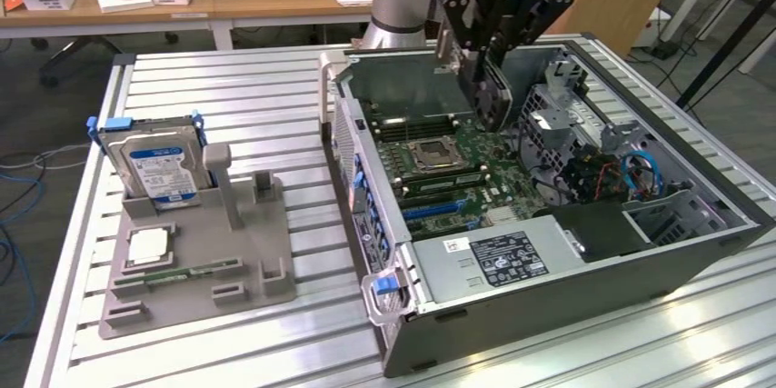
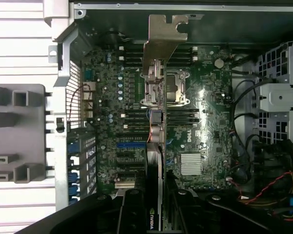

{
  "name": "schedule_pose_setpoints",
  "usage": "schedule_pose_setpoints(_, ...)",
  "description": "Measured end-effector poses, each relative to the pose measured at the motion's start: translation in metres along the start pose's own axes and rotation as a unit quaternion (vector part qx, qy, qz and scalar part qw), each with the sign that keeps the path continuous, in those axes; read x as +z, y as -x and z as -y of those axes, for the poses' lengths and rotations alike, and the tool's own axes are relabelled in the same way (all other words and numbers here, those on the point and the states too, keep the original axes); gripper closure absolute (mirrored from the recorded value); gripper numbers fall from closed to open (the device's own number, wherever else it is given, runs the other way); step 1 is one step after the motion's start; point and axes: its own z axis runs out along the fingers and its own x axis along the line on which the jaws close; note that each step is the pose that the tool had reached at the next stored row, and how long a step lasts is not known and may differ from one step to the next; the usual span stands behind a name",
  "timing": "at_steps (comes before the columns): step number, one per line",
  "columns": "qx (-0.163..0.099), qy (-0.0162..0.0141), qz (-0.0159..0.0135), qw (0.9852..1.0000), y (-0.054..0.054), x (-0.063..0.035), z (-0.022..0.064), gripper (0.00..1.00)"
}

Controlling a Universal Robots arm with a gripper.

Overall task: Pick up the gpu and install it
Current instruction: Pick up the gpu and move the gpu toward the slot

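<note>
The black pincer (image 1: 477, 59) clamps the thin dark gpu with silver bracket (image 1: 492, 102) by its edge above the green motherboard (image 1: 492, 156); it looks light, stiff and fragile.

You see the gpu (image 1: 492, 97) black with a silver bracket (image 2: 161, 41), the motherboard (image 2: 210, 92) green, the hard drive (image 1: 155, 161) with blue-white label.

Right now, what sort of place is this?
Likely a robotics lab: an open PC case on a slatted metal table, a grey parts fixture holding a hard drive, office desks behind.
</note>
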Motion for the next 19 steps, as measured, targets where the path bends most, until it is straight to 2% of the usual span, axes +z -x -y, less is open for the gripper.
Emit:
schedule_pose_setpoints(5, -0.001, 0.0000, -0.0001, 1.0000, 0.012, 0.0003, -0.0005, 0.74)
schedule_pose_setpoints(14, -0.001, 0.0000, -0.0001, 1.0000, 0.014, 0.0004, -0.0007, 0.74)
schedule_pose_setpoints(18, -0.001, 0.0000, -0.0001, 1.0000, 0.027, 0.0008, -0.0012, 0.74)
schedule_pose_setpoints(19, -0.001, 0.0000, -0.0001, 1.0000, 0.035, 0.0009, -0.0015, 0.74)
